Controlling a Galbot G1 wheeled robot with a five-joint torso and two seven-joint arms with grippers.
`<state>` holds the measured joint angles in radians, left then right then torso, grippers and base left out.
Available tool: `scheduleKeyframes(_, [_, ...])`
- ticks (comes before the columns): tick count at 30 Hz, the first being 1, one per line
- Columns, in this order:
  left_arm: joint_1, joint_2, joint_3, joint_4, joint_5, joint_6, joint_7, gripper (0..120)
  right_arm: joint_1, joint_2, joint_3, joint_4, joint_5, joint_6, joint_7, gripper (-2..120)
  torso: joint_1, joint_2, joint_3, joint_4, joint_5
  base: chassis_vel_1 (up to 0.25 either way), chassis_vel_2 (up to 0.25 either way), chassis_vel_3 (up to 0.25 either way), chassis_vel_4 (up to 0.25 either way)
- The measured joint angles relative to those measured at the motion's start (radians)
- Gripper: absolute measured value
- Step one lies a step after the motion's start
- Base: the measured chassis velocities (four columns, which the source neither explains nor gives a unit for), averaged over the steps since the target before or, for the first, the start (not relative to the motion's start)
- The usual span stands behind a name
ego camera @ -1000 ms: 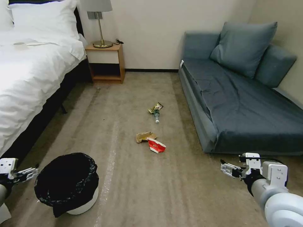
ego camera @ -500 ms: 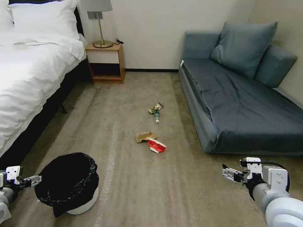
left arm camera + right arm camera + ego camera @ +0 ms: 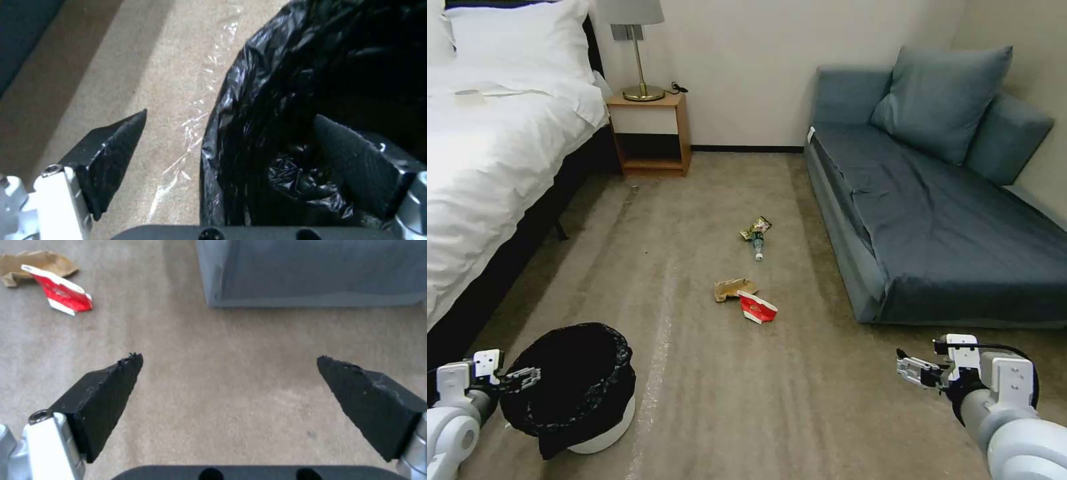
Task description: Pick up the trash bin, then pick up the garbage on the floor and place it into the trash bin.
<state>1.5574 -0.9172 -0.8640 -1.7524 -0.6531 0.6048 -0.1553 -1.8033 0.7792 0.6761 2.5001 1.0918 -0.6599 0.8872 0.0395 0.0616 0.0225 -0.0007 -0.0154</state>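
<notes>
My left gripper (image 3: 527, 379) jaws gape astride the trash bin (image 3: 570, 390) rim; slick liner may slip, tipping it.

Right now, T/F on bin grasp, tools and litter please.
1. The left tool straddles the trash bin rim, open. True.
2. The right tool holds the red-and-white carton. False: it is open over bare carpet; the carton lies on the floor.
3. The brown paper bag touches the carton. True.
4. The green-labelled bottle is inside the bin. False: it lies on the carpet beside the gold wrapper.
</notes>
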Motion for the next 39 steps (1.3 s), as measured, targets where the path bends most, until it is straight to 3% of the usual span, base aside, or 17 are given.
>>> scheduleKeyframes(4, [-0.01, 0.001, 0.006, 0.041, 0.04, -0.026, 0.039, 99, -0.004, 0.003, 0.0, 0.0, -0.004, 0.001, -0.002, 100, 0.0, 0.0, 0.0, 0.0005, 0.0001, 0.0, 0.0, 0.0, 0.0])
scheduleKeyframes(7, [-0.015, 0.002, 0.008, 0.057, 0.049, -0.042, 0.058, 90, -0.005, 0.005, 0.001, 0.0, -0.007, 0.001, -0.003, 100, 0.0, 0.0, 0.0, 0.0006, 0.0001, 0.0, 0.0, 0.0, 0.0])
scheduleKeyframes(10, [-0.017, 0.004, 0.009, 0.071, 0.075, -0.058, 0.086, 75, -0.031, 0.048, -0.007, 0.0, -0.054, 0.003, -0.021, 100, 0.0, 0.0, 0.0, 0.0, 0.0004, 0.0, 0.0, 0.0, 0.0])
scheduleKeyframes(13, [-0.017, 0.004, 0.009, 0.072, 0.079, -0.059, 0.09, 70, -0.033, 0.053, -0.008, 0.0, -0.06, 0.004, -0.023, 100, 0.0, 0.0, 0.0, 0.0001, 0.0002, 0.0, 0.0, 0.0, 0.0])
scheduleKeyframes(16, [-0.019, 0.003, 0.01, 0.073, 0.083, -0.059, 0.09, 53, -0.035, 0.056, -0.008, 0.0, -0.063, 0.005, -0.025, 100, 0.0, 0.0, 0.0, 0.0005, 0.0001, 0.0, 0.0, 0.0, 0.0])
scheduleKeyframes(18, [-0.019, 0.003, 0.011, 0.072, 0.084, -0.059, 0.09, 50, -0.035, 0.057, -0.008, 0.0, -0.063, 0.005, -0.025, 100, 0.0, 0.0, 0.0, 0.0005, 0.0, 0.0, 0.0, 0.0, 0.0])
scheduleKeyframes(20, [-0.016, 0.004, 0.011, 0.062, 0.095, -0.058, 0.094, 39, -0.036, 0.058, -0.008, 0.0, -0.064, 0.005, -0.025, 100, 0.0, 0.0, 0.0, 0.0004, 0.0, 0.0, 0.0, 0.0, 0.0])
scheduleKeyframes(28, [0.001, 0.009, 0.005, 0.025, 0.126, -0.058, 0.112, 12, -0.04, 0.063, -0.008, 0.0, -0.066, 0.007, -0.025, 100, 0.0, 0.0, 0.0, 0.0003, 0.0001, 0.0, 0.0, 0.0, 0.0])
scheduleKeyframes(39, [0.025, -0.002, -0.01, 0.009, 0.182, -0.093, 0.136, 10, -0.065, 0.075, -0.001, 0.0, -0.079, 0.016, -0.025, 100, 0.0, 0.0, 0.0, 0.0002, 0.0001, 0.0, 0.0, 0.0, 0.0])
